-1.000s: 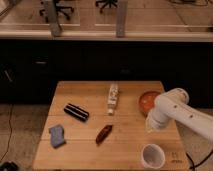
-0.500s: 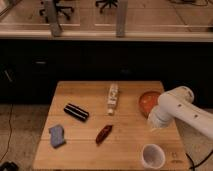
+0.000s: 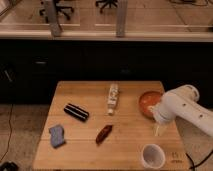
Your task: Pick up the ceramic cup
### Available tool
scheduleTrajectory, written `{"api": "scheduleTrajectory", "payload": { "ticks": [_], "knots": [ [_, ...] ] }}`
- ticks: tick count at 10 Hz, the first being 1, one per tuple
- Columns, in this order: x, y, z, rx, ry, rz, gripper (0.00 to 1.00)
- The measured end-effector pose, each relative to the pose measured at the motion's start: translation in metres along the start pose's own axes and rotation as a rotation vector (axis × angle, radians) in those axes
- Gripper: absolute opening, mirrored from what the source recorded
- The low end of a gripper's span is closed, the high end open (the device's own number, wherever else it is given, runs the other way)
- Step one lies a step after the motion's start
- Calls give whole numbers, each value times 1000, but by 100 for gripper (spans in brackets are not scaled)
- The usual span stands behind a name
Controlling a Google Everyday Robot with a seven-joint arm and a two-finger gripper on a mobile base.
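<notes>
A wooden surface (image 3: 90, 92) is seen from above and in front. At its 8 o'clock edge a blue folded cloth or sponge (image 3: 57, 135) is laid flat. A black oblong packet (image 3: 76, 111) is placed at 10 o'clock, set at a slant and apart from the blue item. Just below the centre a dark red-brown object (image 3: 104, 133) is found, too indistinct to be named more exactly. At 12 o'clock a white, elongated pack (image 3: 113, 98) is laid lengthwise towards the far edge. An orange-red bowl (image 3: 149, 102) is set at 2 o'clock, partly covered by the white arm (image 3: 185, 107) that is brought in from the right. The gripper (image 3: 159, 129) is held pointing down at 3 o'clock, just at 5 o'clock of the bowl; it is spread open. The ceramic cup (image 3: 152, 155) is stood upright at the surface's 5 o'clock corner, at 6 o'clock of the gripper and apart from it.
</notes>
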Motion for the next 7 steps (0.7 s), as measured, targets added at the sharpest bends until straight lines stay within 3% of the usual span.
{"api": "scheduleTrajectory", "payload": {
  "ticks": [4, 7],
  "knots": [
    [5, -5, -24, 13, 28, 26, 80],
    [0, 5, -32, -35, 27, 45, 80]
  ]
}}
